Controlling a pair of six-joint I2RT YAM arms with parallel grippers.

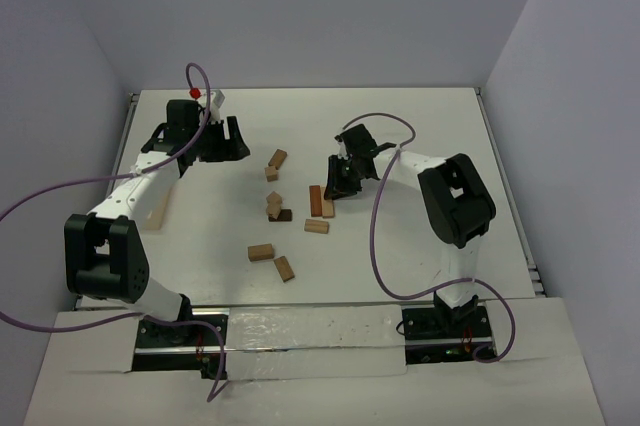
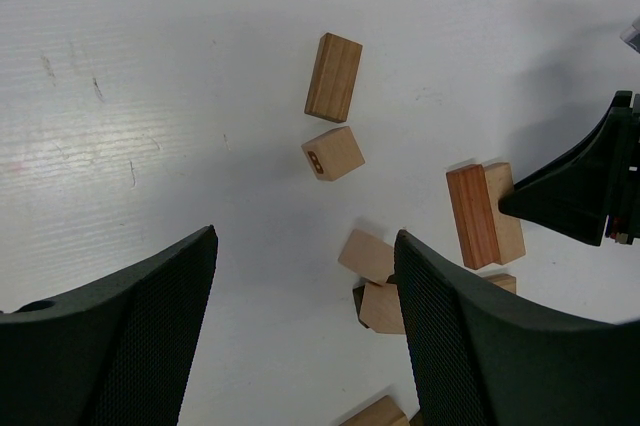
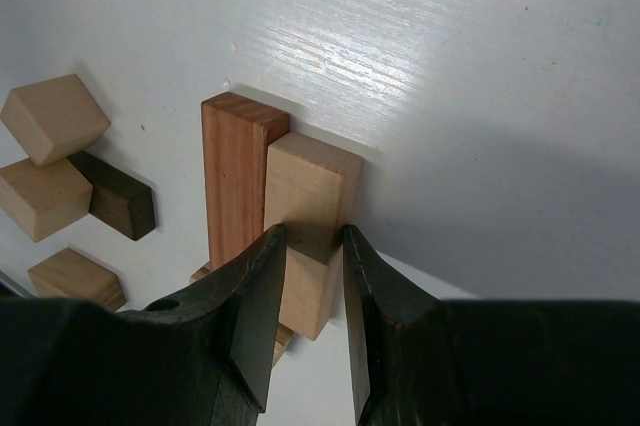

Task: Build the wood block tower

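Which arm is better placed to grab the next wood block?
Right. The right gripper straddles a tan block beside the reddish-brown block; the left gripper hangs open, apart from any block.

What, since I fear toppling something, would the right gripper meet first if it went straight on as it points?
Likely the tan block, lying against the reddish-brown block: the right gripper has its fingertips on either side of it. Whether they touch it is unclear.
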